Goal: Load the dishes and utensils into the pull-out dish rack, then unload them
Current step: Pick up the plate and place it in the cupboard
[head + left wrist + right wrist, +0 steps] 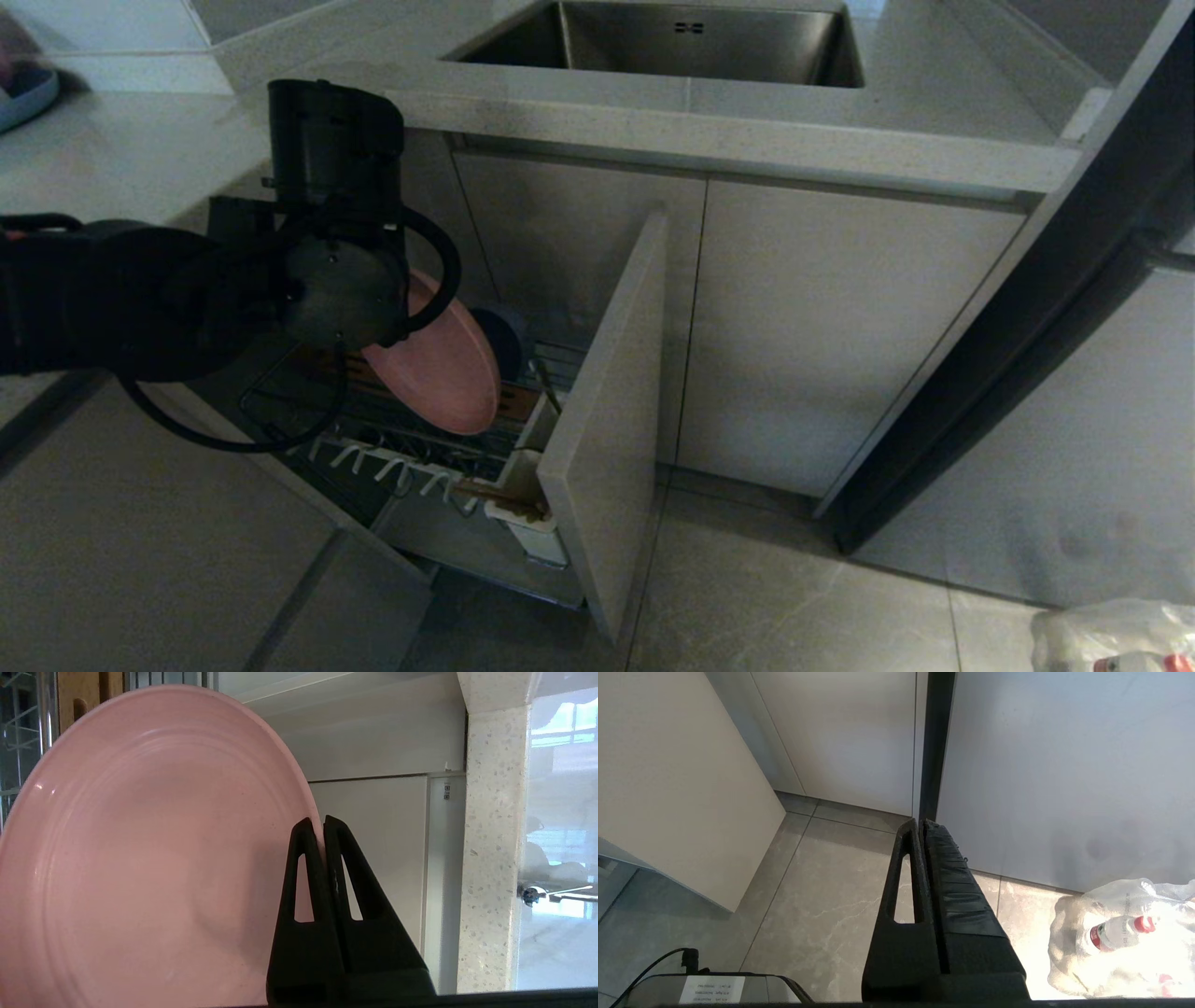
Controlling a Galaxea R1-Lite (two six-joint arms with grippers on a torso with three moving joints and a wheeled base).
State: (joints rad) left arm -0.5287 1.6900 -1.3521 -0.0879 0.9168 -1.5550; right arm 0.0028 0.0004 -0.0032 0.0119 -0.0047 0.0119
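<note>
my left gripper [322, 826] pinches the rim of the pink plate [140, 858], on edge over the pull-out dish rack [392, 439], left of its door front. step in hand: seating or lifting the plate, i cannot tell which. next, keep it upright between the slots. my right gripper [922, 826], pressed together, hangs over the floor.

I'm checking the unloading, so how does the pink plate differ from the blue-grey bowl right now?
The pink plate is large, flat and pinched at its rim by the left gripper; the blue-grey bowl is smaller, deeper and untouched behind it. The plate shows in large part, the bowl mostly hidden. Only the bowl stands on edge in the dish rack.
</note>
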